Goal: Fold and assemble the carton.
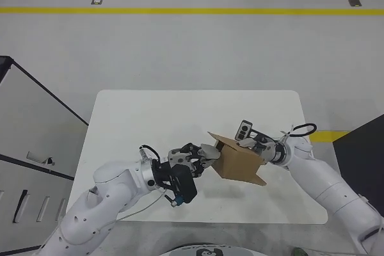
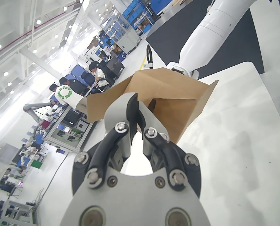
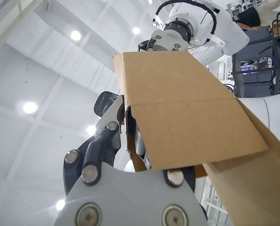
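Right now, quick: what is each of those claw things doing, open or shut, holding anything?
Left gripper: shut, holding nothing, close by the carton.
Right gripper: shut on the carton's wall.

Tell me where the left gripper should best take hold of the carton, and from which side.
Probably the thin wall edge at the open end of the carton, approached from the side opposite the right gripper, which clamps the far wall. The mouth faces the left gripper, so one finger could slip inside and one outside.
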Controlling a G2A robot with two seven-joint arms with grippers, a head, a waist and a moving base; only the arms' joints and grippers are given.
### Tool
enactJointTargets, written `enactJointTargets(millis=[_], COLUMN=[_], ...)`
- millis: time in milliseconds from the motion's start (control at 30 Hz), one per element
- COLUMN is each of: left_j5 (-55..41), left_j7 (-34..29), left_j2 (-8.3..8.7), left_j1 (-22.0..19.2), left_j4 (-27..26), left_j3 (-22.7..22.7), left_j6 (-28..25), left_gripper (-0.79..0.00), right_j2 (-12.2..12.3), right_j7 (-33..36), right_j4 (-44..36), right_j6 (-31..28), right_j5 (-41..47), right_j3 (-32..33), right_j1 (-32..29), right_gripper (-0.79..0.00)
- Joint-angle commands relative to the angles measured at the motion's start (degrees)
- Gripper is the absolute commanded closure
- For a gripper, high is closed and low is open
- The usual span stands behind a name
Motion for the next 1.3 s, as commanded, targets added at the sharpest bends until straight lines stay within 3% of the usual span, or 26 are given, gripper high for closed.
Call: enactJointTargets(millis=[0,1267], left_j5=[0.23,0.97], left_j7=[-0.19,-0.19], left_j2=[-0.01,-0.29], left_j1=[0.11,-1.83], left_j4=[-0.09,1.1], left_j3=[0.07,3.93], left_j6=[0.37,-1.34], left_gripper=[0.0,0.0], right_j2=[0.04,0.14], right_j7=[0.0,0.0], right_j4=[-0.03,-0.59], right_j6=[-0.04,-1.22], right_j5=[0.01,0.02], right_j3=[-0.02,-1.23], right_j1=[-0.05,0.07], right_gripper=[0.0,0.0])
